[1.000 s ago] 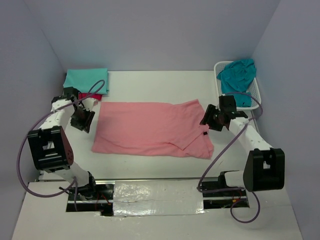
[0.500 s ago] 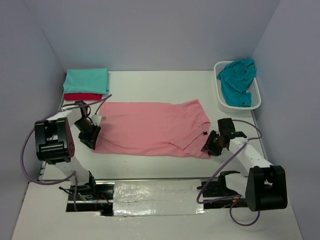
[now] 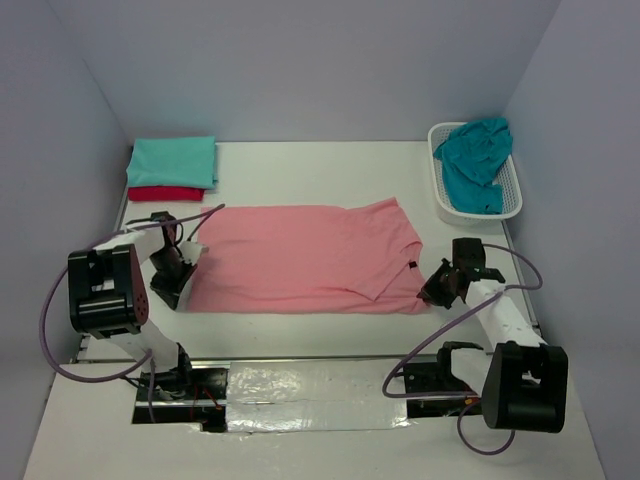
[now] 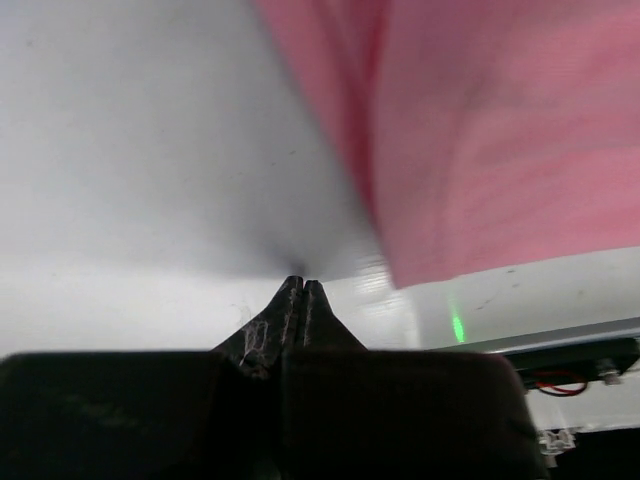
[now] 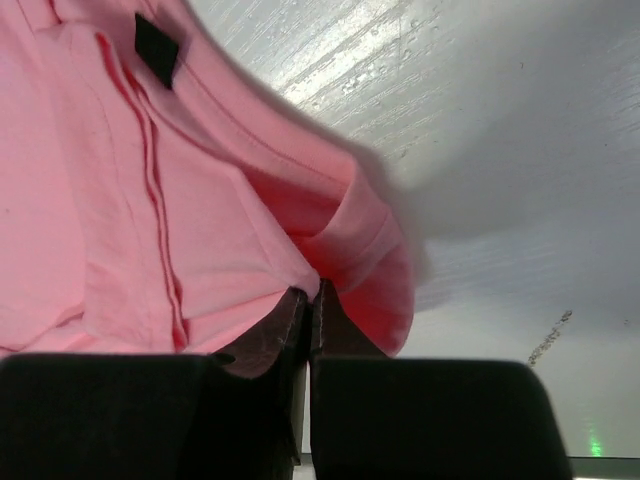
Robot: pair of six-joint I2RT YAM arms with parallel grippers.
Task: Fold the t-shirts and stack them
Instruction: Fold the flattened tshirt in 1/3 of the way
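Note:
A salmon pink t-shirt (image 3: 300, 255) lies spread flat mid-table. My left gripper (image 3: 168, 292) sits at its near left corner. Seen from the left wrist, that gripper (image 4: 302, 283) is shut on nothing, tips on the bare table, the pink cloth (image 4: 480, 130) just to its right. My right gripper (image 3: 436, 291) is at the near right corner. In the right wrist view it (image 5: 312, 291) is shut on a fold of the pink hem (image 5: 350, 250). A folded mint-teal shirt (image 3: 172, 160) rests on a red one (image 3: 158, 193) at the back left. The teal-blue shirt (image 3: 475, 155) is bunched in the basket.
A white lattice basket (image 3: 512, 205) stands at the back right by the right wall. Side walls close in both flanks. A shiny taped strip (image 3: 310, 385) runs along the near edge between the arm bases.
Both arms swung from the shirt's side edges down to its near corners. Both grippers went from open to shut, the right one taking hold of the pink hem.

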